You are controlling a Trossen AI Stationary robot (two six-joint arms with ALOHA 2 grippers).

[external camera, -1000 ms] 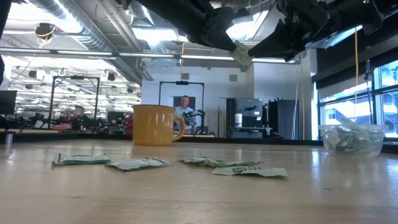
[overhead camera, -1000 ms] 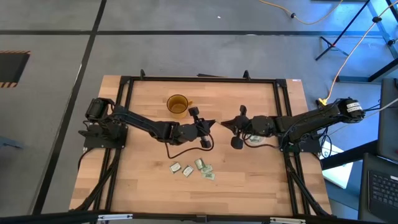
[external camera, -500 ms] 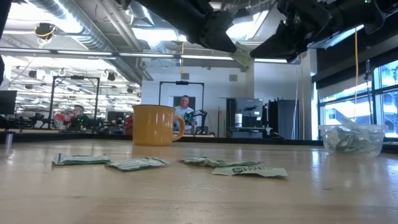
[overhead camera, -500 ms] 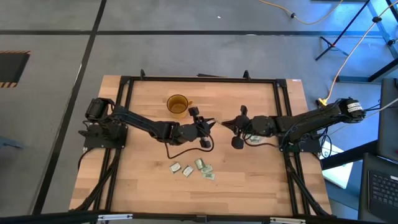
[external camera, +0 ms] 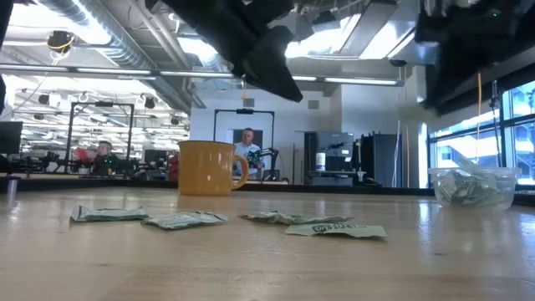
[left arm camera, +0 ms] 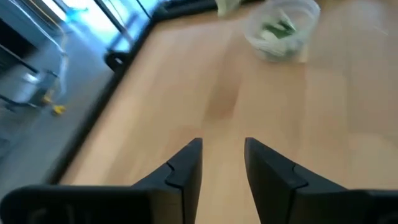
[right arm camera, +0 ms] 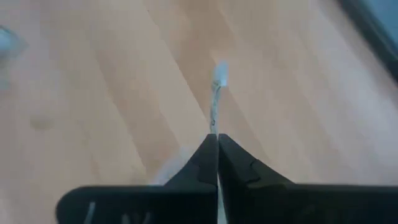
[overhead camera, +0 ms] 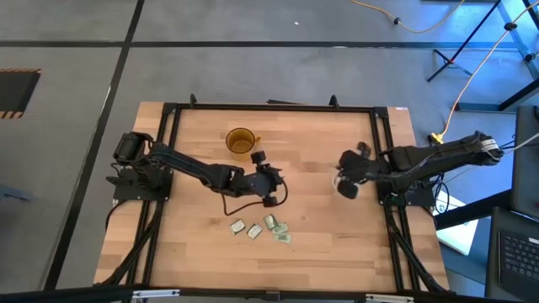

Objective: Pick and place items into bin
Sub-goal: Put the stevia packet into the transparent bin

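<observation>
Now that the left gripper (left arm camera: 222,163) has let go and pulled back toward the middle with its fingers apart and empty, the right gripper (right arm camera: 216,152) is pinched shut on one thin packet (right arm camera: 217,93). It has swung right with it, over the bin (external camera: 473,186). Five more packets (overhead camera: 263,227) wait nearer, so that one looks ready to drop in.

A pale wooden surface (overhead camera: 194,227) framed by black rails is seen. An amber-brown cup with a handle (overhead camera: 241,141) stands on it. Five small flat pale green and white wrapped packets (overhead camera: 263,228) lie well apart from the cup, and a small round clear plastic container (external camera: 473,186) holding packets stands farther off.
</observation>
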